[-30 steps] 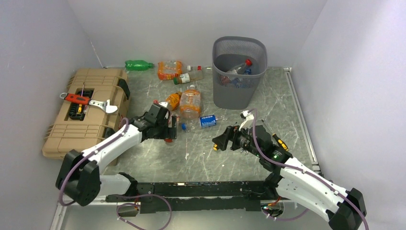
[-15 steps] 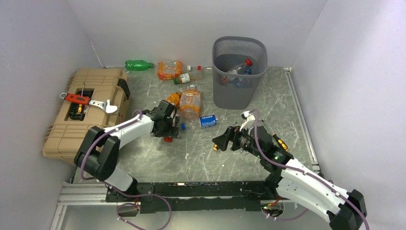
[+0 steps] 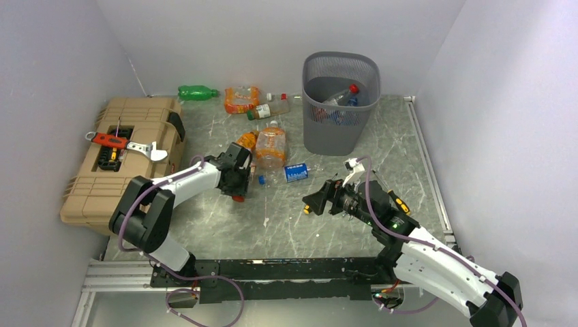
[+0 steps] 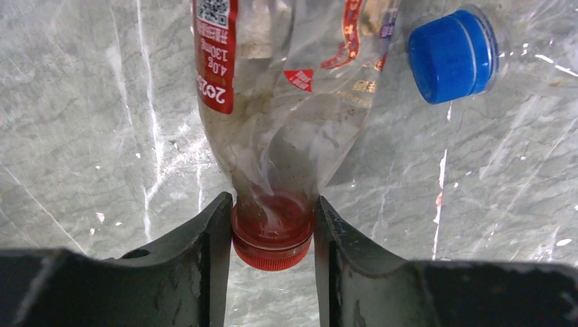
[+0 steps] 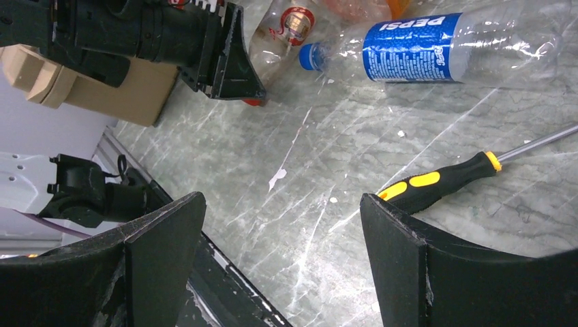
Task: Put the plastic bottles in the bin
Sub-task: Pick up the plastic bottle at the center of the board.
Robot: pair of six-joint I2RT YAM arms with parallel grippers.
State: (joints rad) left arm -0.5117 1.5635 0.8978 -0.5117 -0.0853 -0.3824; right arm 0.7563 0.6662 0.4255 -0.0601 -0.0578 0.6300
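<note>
Grey marble tabletop, left end effector tight on red-capped bottle.

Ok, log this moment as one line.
left hand: closed on red-capped bottle at its cap | right hand: open, empty | bin: bottles inside | Pepsi bottle: loose on table

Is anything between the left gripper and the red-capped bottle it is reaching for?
Nothing visible. The fingers of the left gripper flank the red-capped bottle at its cap; the blue-capped bottle lies off to one side.

Toolbox far left, bin back right, bottles between, screwdriver near right.
</note>
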